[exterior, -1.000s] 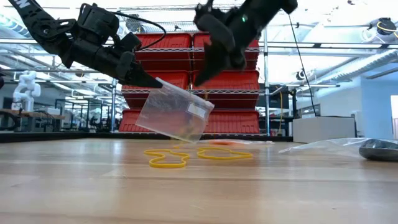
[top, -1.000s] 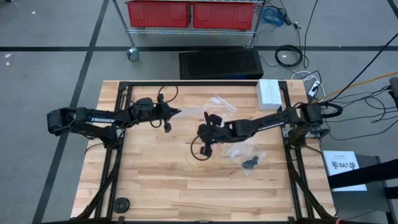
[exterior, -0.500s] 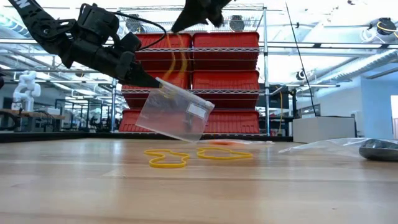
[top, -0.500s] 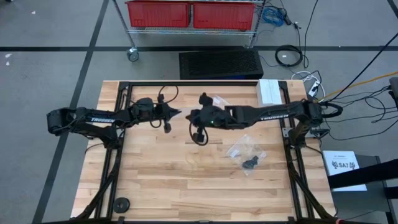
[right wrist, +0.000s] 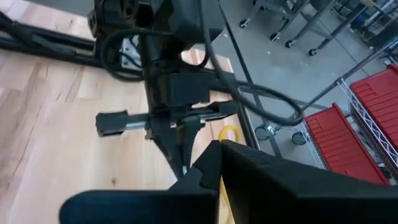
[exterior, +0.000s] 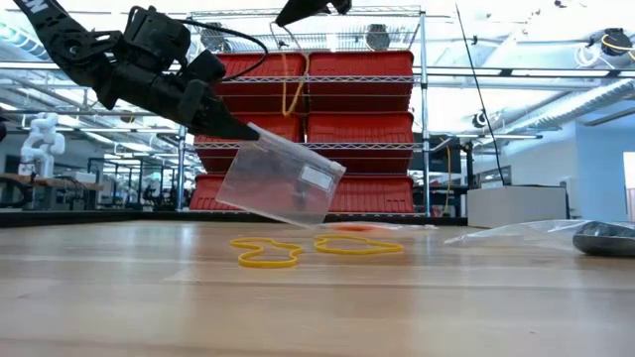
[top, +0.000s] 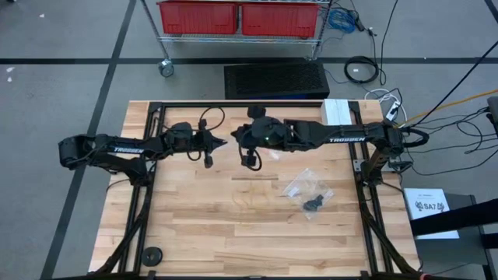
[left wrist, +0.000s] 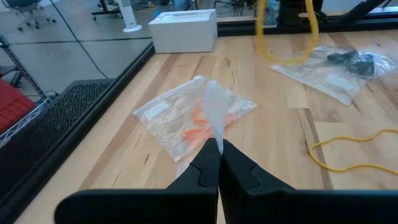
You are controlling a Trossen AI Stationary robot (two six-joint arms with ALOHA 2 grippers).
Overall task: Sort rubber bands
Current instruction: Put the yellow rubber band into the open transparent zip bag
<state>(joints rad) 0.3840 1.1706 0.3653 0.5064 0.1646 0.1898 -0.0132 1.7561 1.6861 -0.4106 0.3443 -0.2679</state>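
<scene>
A clear plastic bag (exterior: 283,178) is pinched by the closed left hand (exterior: 243,132) above the wooden bench (exterior: 317,297). A yellow rubber band (exterior: 288,84) is gripped by the closed right hand (exterior: 283,17), above that bag. More yellow bands (exterior: 313,250) lie below the bag.

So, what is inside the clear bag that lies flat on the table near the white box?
Inside the flat clear bag are orange rubber bands. The left tool, shut on another bag's edge, covers part of it, so I cannot count them.

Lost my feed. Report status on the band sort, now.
Left gripper shut on clear bag, held above table. Right gripper shut on yellow rubber band, dangling over bag. More yellow bands lying on table. Nothing blocking.
</scene>
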